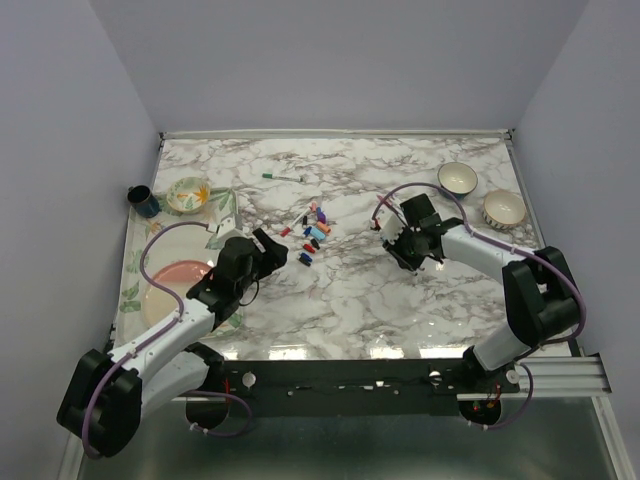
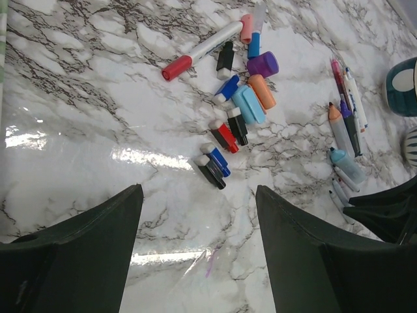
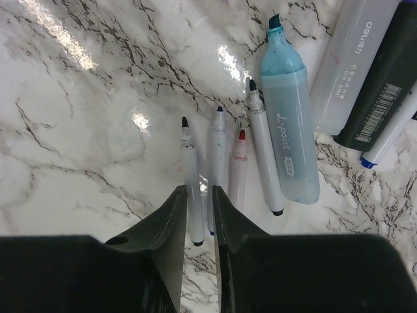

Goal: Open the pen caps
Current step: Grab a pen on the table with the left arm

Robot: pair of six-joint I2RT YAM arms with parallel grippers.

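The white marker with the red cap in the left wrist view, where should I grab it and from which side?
Probably the white barrel of the marker, just behind its red cap, coming from above with the open left gripper closing across it. It lies flat, and that stretch has bare marble either side; farther up, a black cap crowds it.

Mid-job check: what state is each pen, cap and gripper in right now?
Left gripper: jaws wide open, empty.
Right gripper: jaws nearly closed around the leftmost thin pen; grip unclear.
Pen caps: off, loose in a pile.
White marker: red cap on.
Teal highlighter: uncapped, lying flat.
Green pen: lying apart, cap state unclear.
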